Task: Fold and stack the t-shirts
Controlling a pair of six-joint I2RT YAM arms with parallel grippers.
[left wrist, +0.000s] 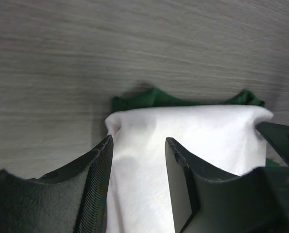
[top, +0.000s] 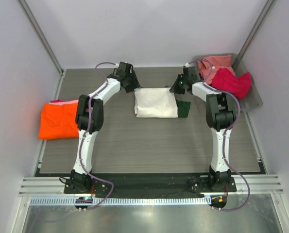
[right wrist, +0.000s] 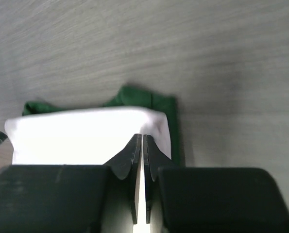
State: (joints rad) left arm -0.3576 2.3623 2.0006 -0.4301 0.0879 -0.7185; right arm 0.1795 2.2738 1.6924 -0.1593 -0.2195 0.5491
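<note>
Two hands sit at the far edge of the cream t-shirt [top: 155, 103]. It lies folded into a rectangle in the middle of the tabletop [top: 134, 145], with a dark green sleeve [top: 184, 108] poking out on its right side. My right hand [right wrist: 142, 141] has its fingers pressed together on a thin sliver of cream cloth at the far right corner. My left hand [left wrist: 137, 145] is parted partway over the far left corner, with cloth between the fingers but nothing gripped. Whether its tips touch the fabric I cannot tell from the wrist view.

To fold well, I judge the left must close on every layer at its corner before either hand lifts. Both should then travel level and together toward me so the edge lands square and the sleeve ends up tucked under. The orange t-shirt [top: 59, 120] at the left edge looks like the stack to join.
</note>
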